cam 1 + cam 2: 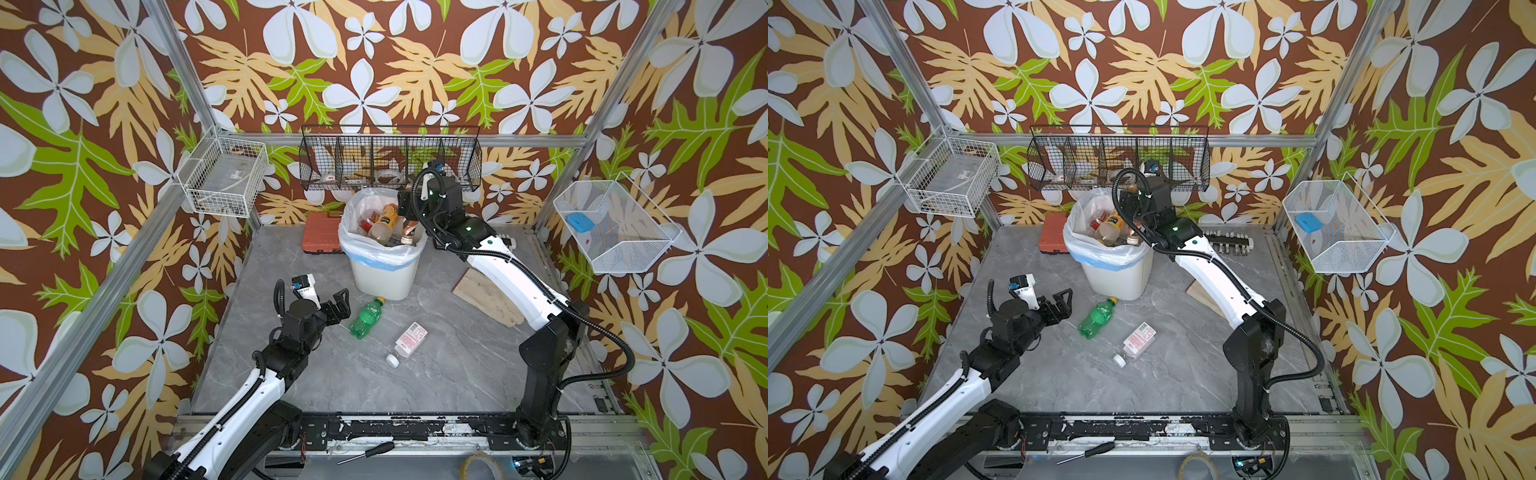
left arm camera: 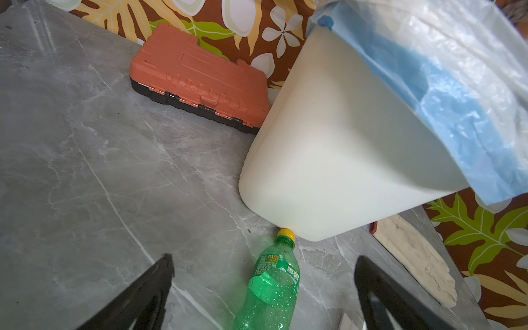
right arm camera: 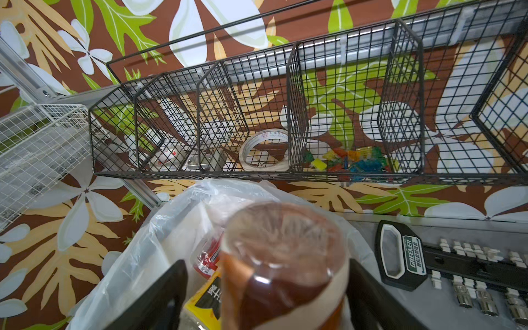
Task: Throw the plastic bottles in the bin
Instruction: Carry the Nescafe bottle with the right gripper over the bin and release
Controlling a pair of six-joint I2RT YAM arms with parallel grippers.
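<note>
The white bin [image 1: 384, 274] [image 1: 1117, 278] [image 2: 343, 143] with its white-and-blue liner stands at the back middle and holds several bottles [image 1: 384, 226]. My right gripper [image 1: 409, 220] [image 3: 267, 263] hangs over the bin's right rim. Its jaws stand open round a brown-labelled bottle [image 3: 283, 257] [image 1: 409, 232], with a gap on one side. A green bottle [image 1: 365, 318] [image 2: 274, 291] with a yellow cap lies on the table in front of the bin. My left gripper [image 1: 343, 309] [image 2: 264, 258] is open just left of it, with nothing held. A clear pink-labelled bottle [image 1: 409, 340] [image 1: 1138, 340] lies nearby.
An orange tool case [image 1: 322, 232] [image 2: 197, 77] lies left of the bin and a beige glove [image 1: 486, 299] to its right. A socket rail [image 1: 1229, 243] lies at the back right. A black wire basket [image 1: 390, 160] hangs just above the bin, and white baskets [image 1: 222, 176] hang on the sides.
</note>
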